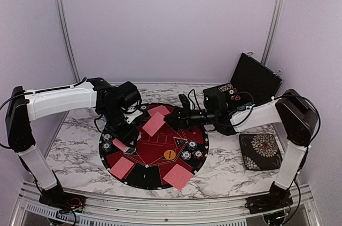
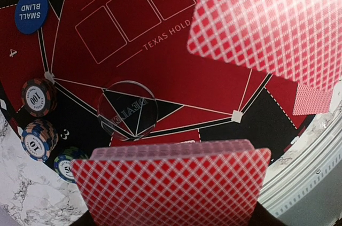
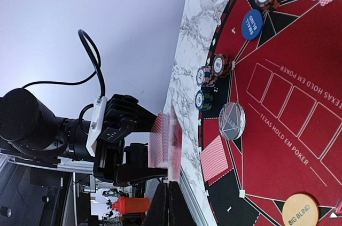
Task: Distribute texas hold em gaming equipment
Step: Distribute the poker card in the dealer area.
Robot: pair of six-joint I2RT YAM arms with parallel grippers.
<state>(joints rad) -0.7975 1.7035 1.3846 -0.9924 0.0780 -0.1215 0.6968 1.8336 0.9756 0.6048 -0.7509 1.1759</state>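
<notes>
Your left gripper (image 1: 121,143) is clamped on the card deck (image 2: 171,186) over the mat's (image 1: 155,175) left edge; the right gripper (image 1: 172,115), pinched together, holds one card (image 1: 154,124). Release crookedly and it lands off-seat.

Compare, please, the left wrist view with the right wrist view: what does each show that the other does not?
Only the left wrist view shows the deck's diamond-patterned backs close up and a single card hovering above the mat.

Only the right wrist view shows the left gripper from outside, clamping that deck edge-on, plus the orange Big Blind disc.

Both show the clear dealer disc, the blue Small Blind disc, the chip stacks and the red mat.
</notes>
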